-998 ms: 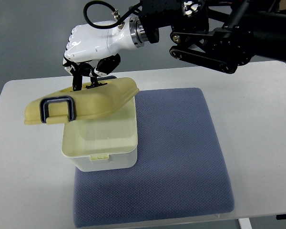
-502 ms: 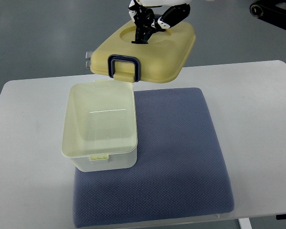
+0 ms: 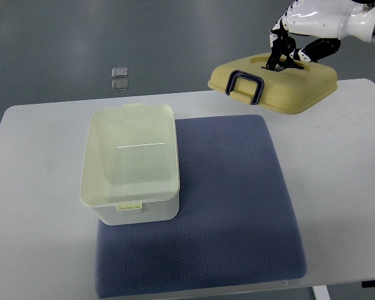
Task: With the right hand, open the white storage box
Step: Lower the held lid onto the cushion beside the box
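A: Where does the white storage box sit?

B: It stands open on the left part of the blue mat, its left edge just past the mat's border, on the white bench. Its inside looks bare.

A: And the lid?

B: The right hand has its dark fingers curled into the recess on top of the pale yellow lid, holding it up over the bench's far right edge, well apart from the box. The lid tilts, its dark latch facing the camera.

A: Anything else?

B: Two small clear squares lie on the grey floor beyond the bench.
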Tool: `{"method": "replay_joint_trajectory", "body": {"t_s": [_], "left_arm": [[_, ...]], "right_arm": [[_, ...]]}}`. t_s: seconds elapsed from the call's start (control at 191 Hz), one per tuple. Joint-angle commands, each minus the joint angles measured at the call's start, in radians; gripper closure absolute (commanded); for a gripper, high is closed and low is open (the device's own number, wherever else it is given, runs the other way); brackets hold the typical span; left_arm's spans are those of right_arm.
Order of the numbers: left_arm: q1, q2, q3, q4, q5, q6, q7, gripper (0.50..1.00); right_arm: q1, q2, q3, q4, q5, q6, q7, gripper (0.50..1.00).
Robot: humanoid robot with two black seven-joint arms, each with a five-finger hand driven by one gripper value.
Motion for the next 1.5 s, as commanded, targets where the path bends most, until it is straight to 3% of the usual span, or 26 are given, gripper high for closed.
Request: {"method": "replay_joint_trajectory", "body": {"t_s": [0.0,0.455,1.166,1.27,1.343,1.495], "left_arm": [[0.0,0.0,0.001,0.001,0.0,0.0,0.0,0.5],[0.0,0.0,0.0,0.0,0.0,0.0,0.0,0.5],[0.0,0.0,0.0,0.0,0.0,0.0,0.0,0.5],[0.0,0.0,0.001,0.0,0.0,0.0,0.0,0.5],[0.0,0.0,0.001,0.0,0.0,0.0,0.0,0.5],[0.0,0.0,0.001,0.001,0.0,0.0,0.0,0.5]], "right_arm": [[-0.073,0.0,-0.002,-0.004,-0.004,-0.068,0.0,1.0],[-0.242,0.102,-0.004,-0.009,-0.067,-0.214,0.0,1.0],[-0.342,0.196,-0.005,-0.06,-0.084,-0.246,0.0,1.0],[-0.343,0.207,-0.005,-0.06,-0.082,-0.246,0.0,0.934],[-0.345,0.208,-0.005,-0.06,-0.081,-0.246,0.0,0.914],[-0.354,0.211,-0.002,-0.056,-0.07,-0.246,0.0,0.695]]}}
